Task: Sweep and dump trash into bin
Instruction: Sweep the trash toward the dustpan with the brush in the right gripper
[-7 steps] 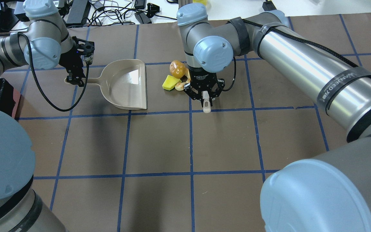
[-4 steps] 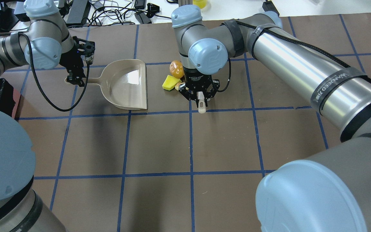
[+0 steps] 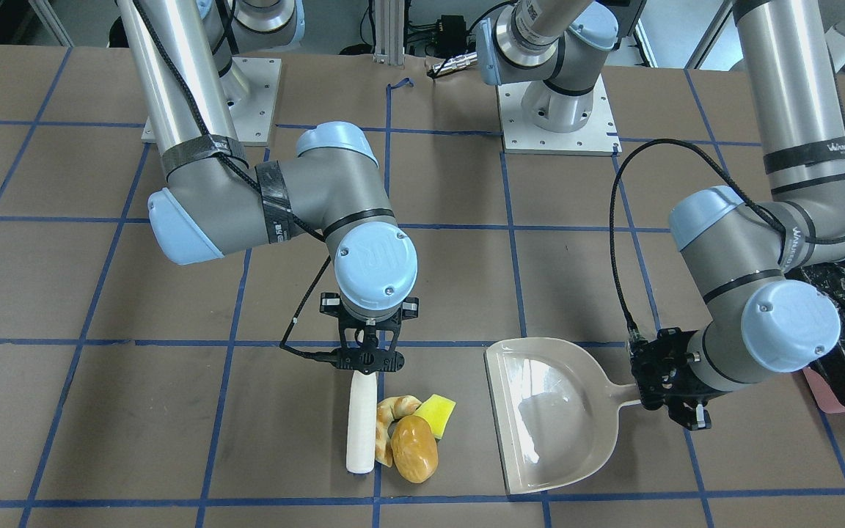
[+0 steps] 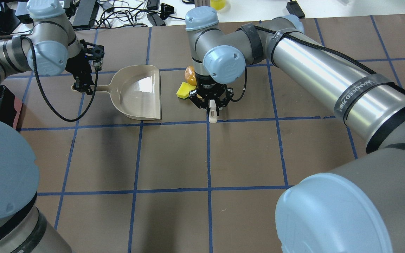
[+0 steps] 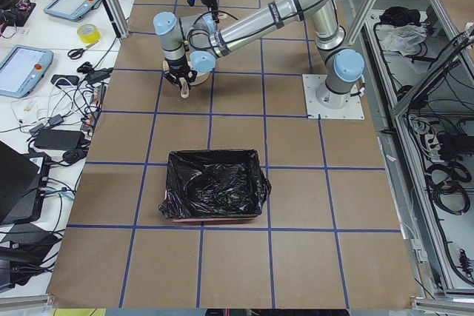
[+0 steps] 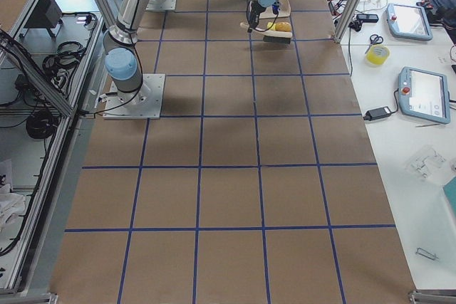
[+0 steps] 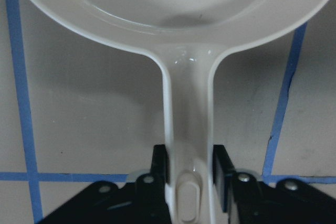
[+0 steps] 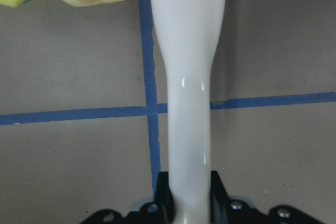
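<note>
**Brown table, three toy foods next to a white-handled brush**

I am looking at a brown table (image 3: 63,279) with blue tape lines that make big squares. The trash sits in a little pile on it. There is a tan croissant (image 3: 395,411), a round golden-brown lump (image 3: 414,458) and a yellow-green wedge (image 3: 436,414). The croissant touches the lump, and the wedge is tucked in just beside them.

A white-handled brush is held over the table, right against the croissant. The pile is between this brush and the dustpan. The right gripper (image 3: 366,359) points down, and its two fingers are pressed tight on the near end of the brush. My right wrist camera shows the brush going up the middle, with the croissant and wedge at the top corner.

The beige dustpan (image 3: 547,411) lies flat near the pile but does not touch it. Its wide open side faces the toy foods, and I see nothing in it. The left gripper (image 3: 675,389) is squeezed tight on the thin handle of the dustpan. My left wrist camera shows one black finger on each side of that handle.

The bin (image 5: 172,183) has a shiny black bag in it. It sits on the table, well apart from the pile, out past the left arm.
</note>
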